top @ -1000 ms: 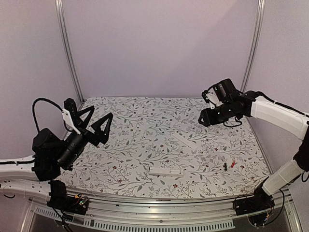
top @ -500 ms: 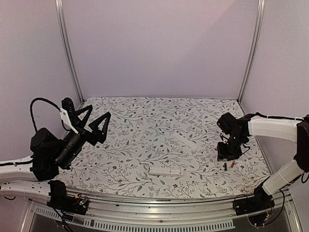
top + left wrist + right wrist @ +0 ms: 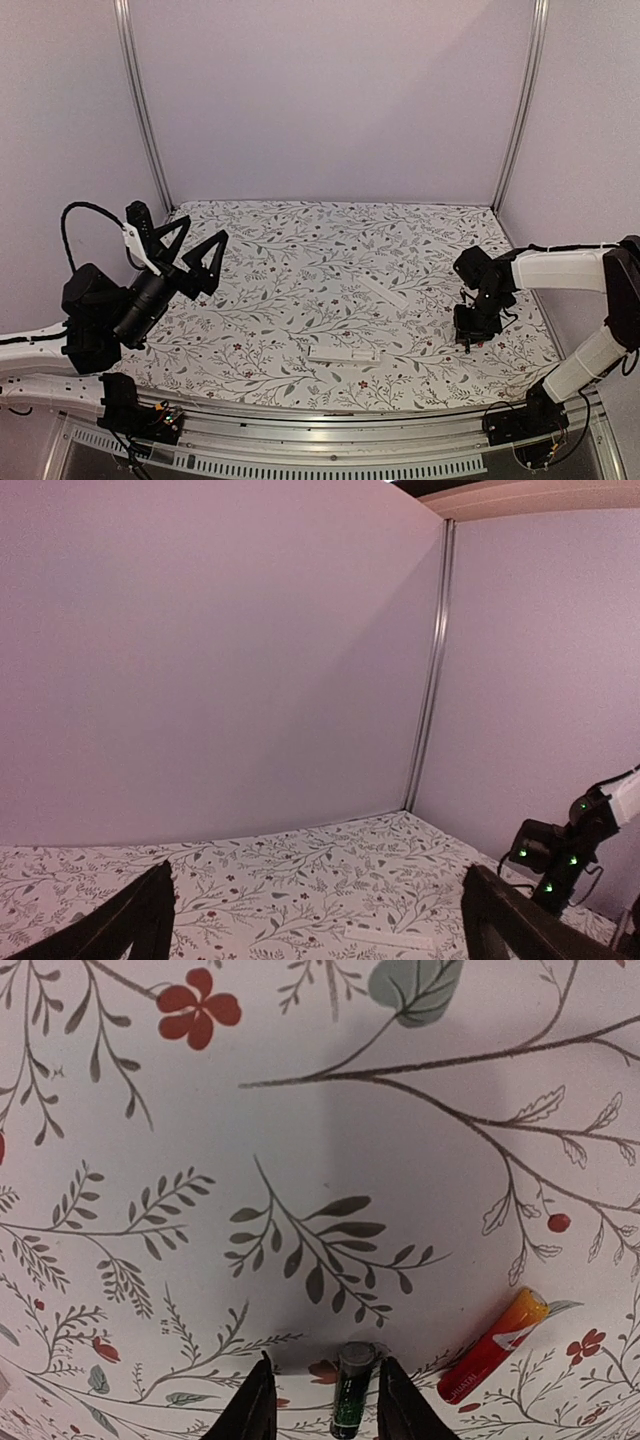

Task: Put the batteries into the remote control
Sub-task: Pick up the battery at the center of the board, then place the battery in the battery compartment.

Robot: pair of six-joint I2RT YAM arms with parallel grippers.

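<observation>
The black battery lies on the floral table between the fingers of my right gripper, which is open and straddles it low at the table. The red battery lies apart, just to its right. In the top view my right gripper is down on the table at the right and partly hides both batteries. The white remote control lies near the front middle. My left gripper is open and empty, held high over the left side, and shows its fingers in its own view.
A thin white cover strip lies slanted in the middle of the table. A white bar shows low in the left wrist view; I cannot tell which one it is. Pale walls and metal posts enclose the table.
My right arm has swung down from high at the back right to the table over the batteries. The left arm has barely moved.
</observation>
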